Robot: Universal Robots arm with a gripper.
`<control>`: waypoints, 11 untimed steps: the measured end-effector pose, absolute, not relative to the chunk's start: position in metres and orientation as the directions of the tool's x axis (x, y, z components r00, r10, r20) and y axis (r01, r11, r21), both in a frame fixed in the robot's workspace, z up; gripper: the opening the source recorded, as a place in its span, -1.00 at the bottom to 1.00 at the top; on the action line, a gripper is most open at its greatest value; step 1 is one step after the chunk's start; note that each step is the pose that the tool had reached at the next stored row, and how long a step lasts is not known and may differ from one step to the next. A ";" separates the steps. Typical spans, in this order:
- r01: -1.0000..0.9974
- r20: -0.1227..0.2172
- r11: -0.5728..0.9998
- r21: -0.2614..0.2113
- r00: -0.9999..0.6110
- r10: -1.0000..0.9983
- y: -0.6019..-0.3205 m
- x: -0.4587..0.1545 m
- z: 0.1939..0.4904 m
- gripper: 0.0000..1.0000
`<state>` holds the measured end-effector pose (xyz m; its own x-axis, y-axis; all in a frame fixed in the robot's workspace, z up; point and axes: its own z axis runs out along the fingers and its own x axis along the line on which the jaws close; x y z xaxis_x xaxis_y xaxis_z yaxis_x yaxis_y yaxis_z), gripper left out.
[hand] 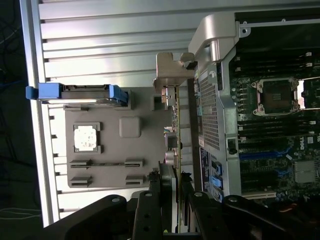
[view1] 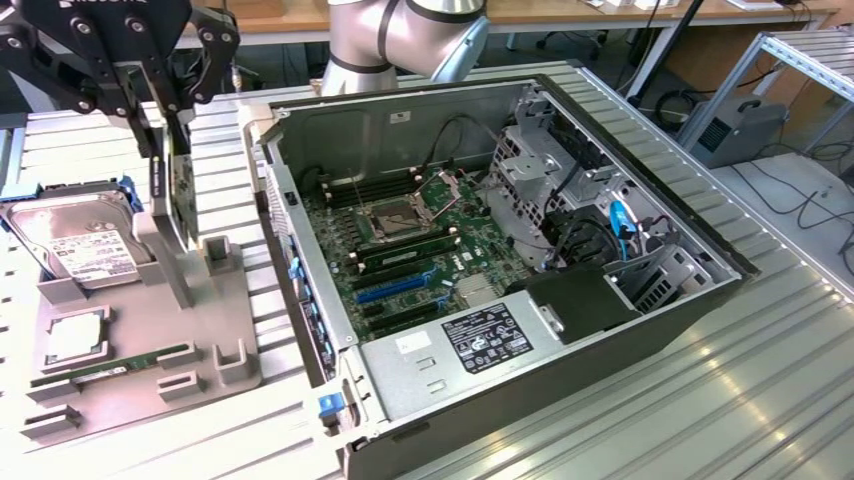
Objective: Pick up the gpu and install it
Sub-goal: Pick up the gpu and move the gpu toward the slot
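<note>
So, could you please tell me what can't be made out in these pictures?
- Exterior view: lower edge of the thin dark expansion card, behind the grey plastic holder tray; seated or lifted unclear.
- Wrist view: the card's faces, edge-on; its near end, behind the black tool.
- Exterior view: label print on the silver hard drive, too small.

gpu [view1: 176,195] upright at tray [view1: 227,310] edge, beside case [view1: 601,400]
</note>
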<state>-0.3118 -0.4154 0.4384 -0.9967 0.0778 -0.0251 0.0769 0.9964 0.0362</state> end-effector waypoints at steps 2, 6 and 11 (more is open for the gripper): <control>0.077 -0.025 0.996 0.036 -0.997 0.078 -0.415 -0.312 0.439 -0.47; 0.077 -0.025 0.996 0.036 -0.997 0.078 -0.415 -0.312 0.442 -0.47; 0.077 -0.025 0.996 0.036 -0.997 0.078 -0.415 -0.312 0.444 -0.47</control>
<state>-0.3118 -0.4154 0.4442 -0.9966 0.0778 -0.0251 0.0769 0.9964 0.0362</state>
